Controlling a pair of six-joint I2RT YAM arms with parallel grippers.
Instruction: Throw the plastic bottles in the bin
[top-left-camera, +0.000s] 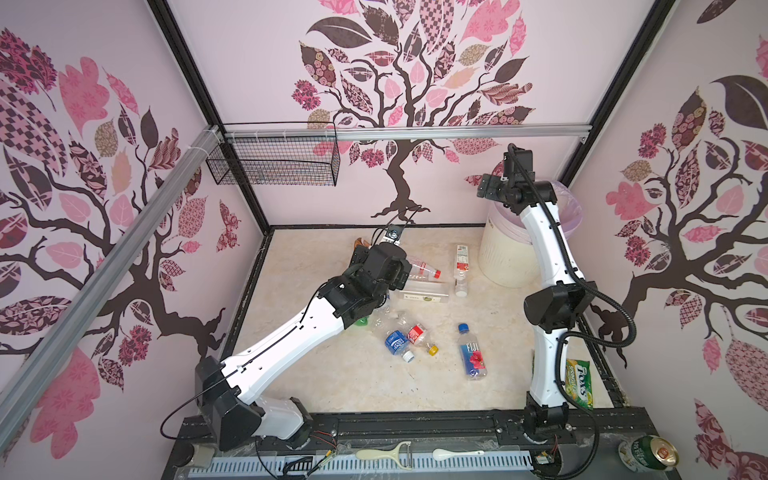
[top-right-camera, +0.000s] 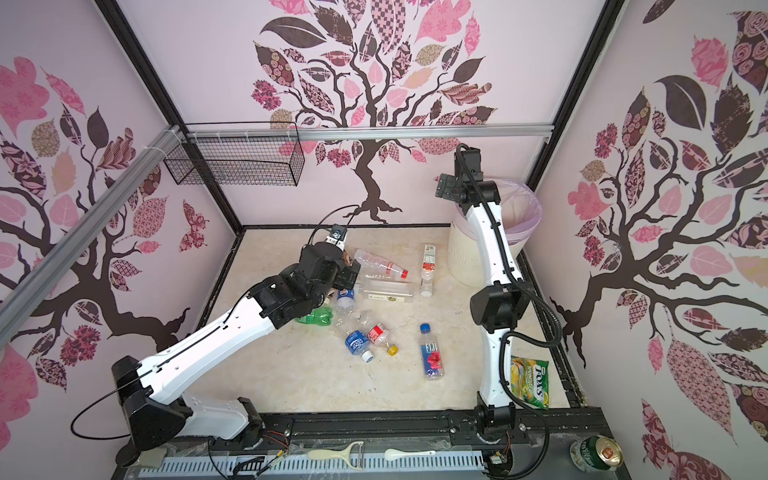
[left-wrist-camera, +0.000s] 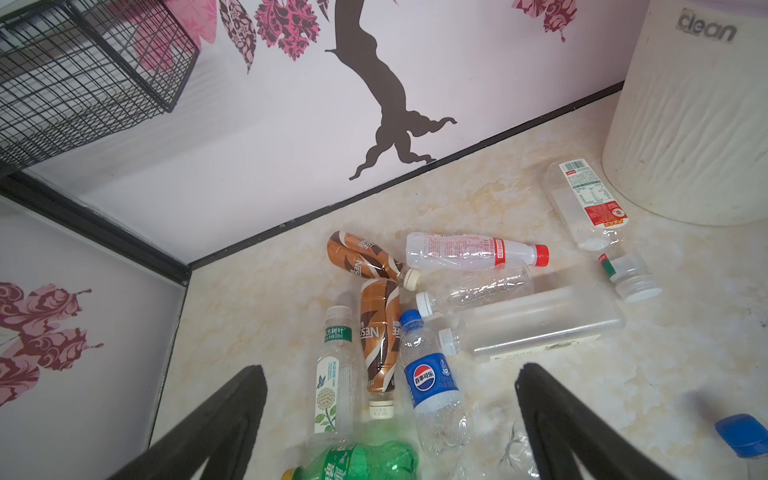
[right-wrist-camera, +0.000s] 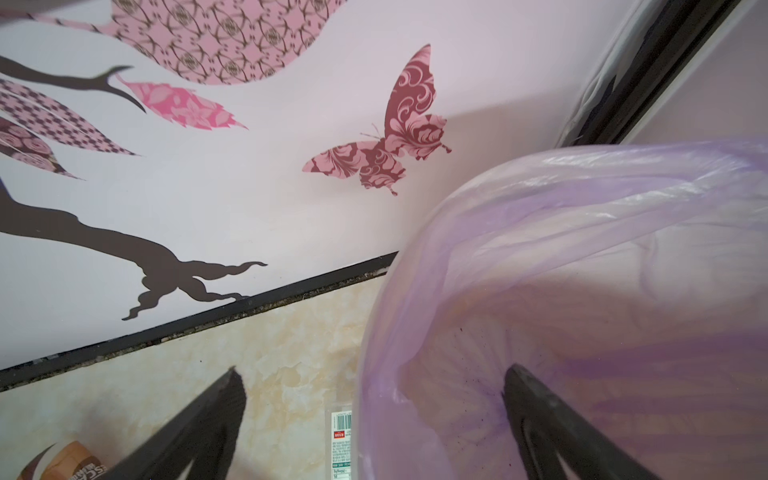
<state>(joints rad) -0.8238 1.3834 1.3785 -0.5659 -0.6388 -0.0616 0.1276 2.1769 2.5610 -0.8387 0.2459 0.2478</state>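
Several plastic bottles lie on the marble floor. Below my open left gripper (left-wrist-camera: 390, 370) are a blue-label bottle (left-wrist-camera: 432, 382), a brown-wrapped bottle (left-wrist-camera: 378, 336), a white flower-label bottle (left-wrist-camera: 332, 374) and a green bottle (left-wrist-camera: 361, 461). Its jaws are empty and clear of them. A Fiji bottle (top-left-camera: 471, 353) lies apart, nearer the front. The cream ribbed bin (top-left-camera: 505, 257) with its lilac liner (right-wrist-camera: 582, 249) stands at the back right. My right gripper (right-wrist-camera: 374, 370) hangs open over the bin's rim with nothing between its fingers. A white-and-red-label bottle (left-wrist-camera: 590, 203) lies beside the bin.
A black wire basket (top-left-camera: 274, 160) hangs on the back-left rail. A yellow-green snack bag (top-left-camera: 578, 382) lies by the right arm's base. A green can (top-left-camera: 648, 453), a peeler (top-left-camera: 386, 453) and a spoon (top-left-camera: 453, 454) sit on the front ledge.
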